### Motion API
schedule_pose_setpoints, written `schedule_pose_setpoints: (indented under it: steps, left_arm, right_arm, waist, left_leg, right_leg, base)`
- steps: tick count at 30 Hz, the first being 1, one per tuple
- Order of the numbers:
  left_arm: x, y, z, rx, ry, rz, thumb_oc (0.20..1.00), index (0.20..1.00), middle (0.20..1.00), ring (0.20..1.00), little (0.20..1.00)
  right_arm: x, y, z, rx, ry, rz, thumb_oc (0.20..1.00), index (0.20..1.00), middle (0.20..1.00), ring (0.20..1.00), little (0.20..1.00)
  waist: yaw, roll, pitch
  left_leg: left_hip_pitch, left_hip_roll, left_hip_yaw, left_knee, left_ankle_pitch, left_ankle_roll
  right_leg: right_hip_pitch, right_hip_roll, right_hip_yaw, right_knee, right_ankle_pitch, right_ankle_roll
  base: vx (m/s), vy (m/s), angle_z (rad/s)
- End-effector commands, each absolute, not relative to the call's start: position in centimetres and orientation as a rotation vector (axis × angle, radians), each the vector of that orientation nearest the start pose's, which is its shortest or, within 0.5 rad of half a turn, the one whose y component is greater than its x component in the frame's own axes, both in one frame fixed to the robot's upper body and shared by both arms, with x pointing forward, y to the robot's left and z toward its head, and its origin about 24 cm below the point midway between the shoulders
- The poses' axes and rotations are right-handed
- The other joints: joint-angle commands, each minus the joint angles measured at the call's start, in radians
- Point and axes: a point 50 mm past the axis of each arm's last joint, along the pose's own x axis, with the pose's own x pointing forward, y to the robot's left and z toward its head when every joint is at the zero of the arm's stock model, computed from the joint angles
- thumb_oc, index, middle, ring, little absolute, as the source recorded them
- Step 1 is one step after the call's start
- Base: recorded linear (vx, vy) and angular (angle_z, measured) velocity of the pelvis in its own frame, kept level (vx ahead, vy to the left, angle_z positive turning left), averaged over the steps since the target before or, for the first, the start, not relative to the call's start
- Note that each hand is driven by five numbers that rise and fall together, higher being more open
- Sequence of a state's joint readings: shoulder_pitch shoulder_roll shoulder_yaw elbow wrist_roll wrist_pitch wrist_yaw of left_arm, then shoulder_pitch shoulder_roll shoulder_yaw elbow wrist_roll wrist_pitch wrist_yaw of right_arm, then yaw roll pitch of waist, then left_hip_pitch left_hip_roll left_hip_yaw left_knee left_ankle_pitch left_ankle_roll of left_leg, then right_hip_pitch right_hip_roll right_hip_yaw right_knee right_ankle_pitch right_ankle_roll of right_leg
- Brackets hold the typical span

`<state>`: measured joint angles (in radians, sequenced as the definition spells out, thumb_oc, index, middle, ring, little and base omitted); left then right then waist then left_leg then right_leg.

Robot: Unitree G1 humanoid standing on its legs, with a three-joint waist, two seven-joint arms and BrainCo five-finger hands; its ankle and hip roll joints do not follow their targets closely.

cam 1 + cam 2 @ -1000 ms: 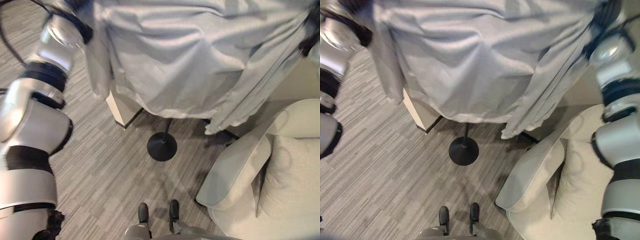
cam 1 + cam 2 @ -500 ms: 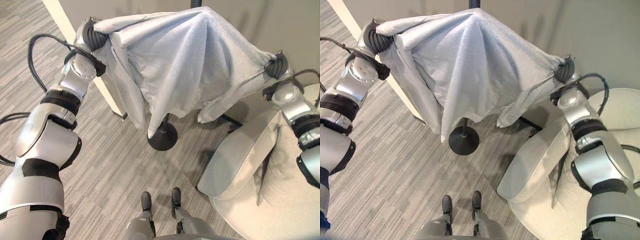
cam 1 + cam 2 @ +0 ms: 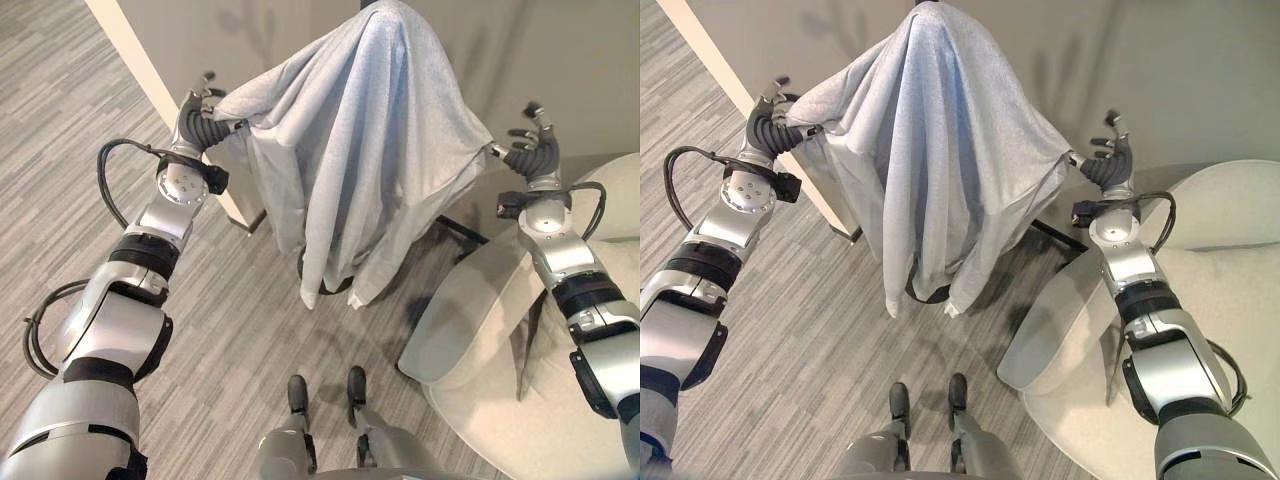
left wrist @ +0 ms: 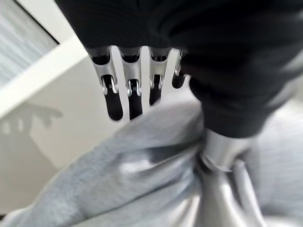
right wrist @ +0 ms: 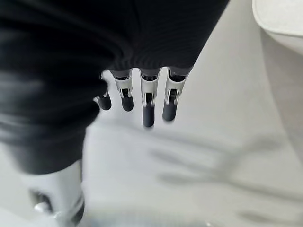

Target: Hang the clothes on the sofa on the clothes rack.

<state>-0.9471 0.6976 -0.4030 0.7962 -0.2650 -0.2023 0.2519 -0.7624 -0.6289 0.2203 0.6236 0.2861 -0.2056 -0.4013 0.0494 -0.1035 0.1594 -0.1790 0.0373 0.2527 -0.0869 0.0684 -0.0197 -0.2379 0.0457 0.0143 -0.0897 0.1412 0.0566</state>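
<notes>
The pale grey garment (image 3: 365, 150) is draped on the clothes rack (image 3: 325, 290), its peak below the pole head and its long axis running straight down toward the round black base, which shows just below the hem. The cream sofa (image 3: 1200, 290) sits to the robot's right, with no other clothing visible on the part in view. The left hand (image 3: 200, 115) is raised at the garment's left shoulder, where a fold of cloth stretches out sideways to it; in the left wrist view the fingers (image 4: 127, 90) hang straight and slack above the fabric, and the cloth appears to lie against the thumb rather than be pinched, though the view is too close to be sure. The right hand (image 3: 1110, 160) stands at the opposite edge, fingers (image 5: 147, 101) extended and spread against the bare wall, with the cloth's corner just beside it at most. Judgement: the garment lies inward of both hands, between them, hanging from the rack. The left hand is the nearer to the cloth, so withdrawal there should go outward and clear of the fold, lest it drag the garment off the pole.
</notes>
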Motion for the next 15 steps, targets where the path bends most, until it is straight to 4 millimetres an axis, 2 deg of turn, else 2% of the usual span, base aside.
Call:
schedule_pose_setpoints:
  steps: [1,3,5,7,8,9,10,11,12,13,15]
  left_arm:
    - [38.6,24.2,22.7,0.429,-0.444,0.22,1.0,1.0,1.0,1.0,1.0]
    - [37.7,25.1,21.1,0.395,-0.423,0.212,1.0,1.0,1.0,1.0,1.0]
    - [36.6,25.9,18.9,0.294,-0.392,0.221,1.0,1.0,1.0,1.0,1.0]
    - [35.3,26.7,17.4,0.28,-0.38,0.238,1.0,1.0,1.0,1.0,1.0]
    - [33.9,27.7,15.9,0.236,-0.361,0.265,1.0,1.0,1.0,1.0,1.0]
    - [33.1,28.2,14.9,0.224,-0.343,0.276,1.0,1.0,1.0,1.0,1.0]
    - [32.4,28.6,13.6,0.23,-0.307,0.285,1.0,1.0,1.0,1.0,1.0]
    - [31.3,29.1,11.5,0.239,-0.25,0.316,1.0,1.0,1.0,1.0,1.0]
    - [31.1,29.1,11.4,0.241,-0.246,0.315,1.0,1.0,1.0,1.0,1.0]
    - [30.0,29.3,9.5,0.196,-0.195,0.33,1.0,1.0,1.0,1.0,1.0]
    - [28.8,29.3,7.0,0.176,-0.117,0.342,1.0,1.0,1.0,1.0,1.0]
  right_arm:
    - [35.4,-27.5,20.8,-0.349,-0.501,-0.444,1.0,1.0,1.0,1.0,1.0]
    - [34.4,-28.3,20.2,-0.478,-0.485,-0.433,1.0,1.0,1.0,1.0,1.0]
    - [32.9,-28.6,19.1,-0.511,-0.483,-0.425,1.0,1.0,1.0,1.0,1.0]
    - [31.5,-29.2,18.7,-0.576,-0.494,-0.437,1.0,1.0,1.0,1.0,1.0]
    - [30.1,-29.9,18.9,-0.705,-0.512,-0.467,1.0,1.0,1.0,1.0,1.0]
    - [29.3,-30.3,18.8,-0.733,-0.516,-0.484,1.0,1.0,1.0,1.0,1.0]
    - [28.3,-30.4,18.7,-0.729,-0.529,-0.497,1.0,1.0,1.0,1.0,1.0]
    - [27.3,-30.1,18.1,-0.642,-0.554,-0.493,1.0,1.0,1.0,1.0,1.0]
    - [27.1,-30.1,17.9,-0.642,-0.548,-0.49,1.0,1.0,1.0,1.0,1.0]
    - [26.3,-29.2,17.1,-0.529,-0.564,-0.442,1.0,1.0,1.0,1.0,1.0]
    - [25.6,-28.2,15.8,-0.401,-0.555,-0.371,1.0,1.0,1.0,1.0,1.0]
  waist:
    - [0.031,0.002,-0.023]
    - [0.032,-0.001,-0.028]
    - [0.028,0.0,-0.038]
    - [0.027,0.0,-0.049]
    - [0.023,-0.004,-0.052]
    - [0.02,-0.002,-0.056]
    - [0.019,-0.001,-0.061]
    - [0.015,-0.001,-0.058]
    - [0.016,-0.001,-0.062]
    - [0.015,0.0,-0.054]
    - [0.013,-0.001,-0.052]
  left_leg:
    - [0.027,0.006,-0.013,0.0,-0.043,-0.079]
    - [0.043,0.007,-0.01,0.0,-0.05,-0.079]
    - [0.062,0.007,-0.006,0.0,-0.058,-0.078]
    - [0.078,0.008,-0.002,0.0,-0.066,-0.077]
    - [0.091,0.009,0.001,0.0,-0.074,-0.075]
    - [0.098,0.009,0.004,0.0,-0.078,-0.075]
    - [0.105,0.009,0.005,0.0,-0.081,-0.075]
    - [0.11,0.009,0.01,0.0,-0.084,-0.073]
    - [0.112,0.009,0.01,0.0,-0.085,-0.073]
    - [0.112,0.009,0.013,0.0,-0.085,-0.072]
    - [0.112,0.01,0.018,0.0,-0.084,-0.07]
  right_leg:
    - [0.09,-0.048,-0.006,0.013,-0.097,0.172]
    - [0.101,-0.049,-0.009,0.017,-0.102,0.17]
    - [0.115,-0.052,-0.012,0.023,-0.107,0.168]
    - [0.13,-0.052,-0.013,0.024,-0.114,0.165]
    - [0.137,-0.052,-0.013,0.027,-0.119,0.162]
    - [0.142,-0.052,-0.015,0.028,-0.122,0.161]
    - [0.147,-0.053,-0.016,0.03,-0.123,0.161]
    - [0.149,-0.056,-0.016,0.034,-0.124,0.16]
    - [0.151,-0.056,-0.016,0.034,-0.125,0.16]
    - [0.149,-0.058,-0.015,0.038,-0.124,0.159]
    - [0.146,-0.06,-0.015,0.041,-0.123,0.157]
  base:
    - [0.0,0.002,0.05]
    - [0.0,0.002,0.03]
    - [0.0,0.0,0.0]
    - [0.04,0.012,-0.03]
    - [0.05,0.011,-0.02]
    - [0.05,0.015,-0.05]
    - [0.0,0.0,0.0]
    - [0.0,0.0,0.0]
    - [-0.01,0.006,0.05]
    - [0.0,0.0,0.0]
    - [-0.02,0.011,-0.03]
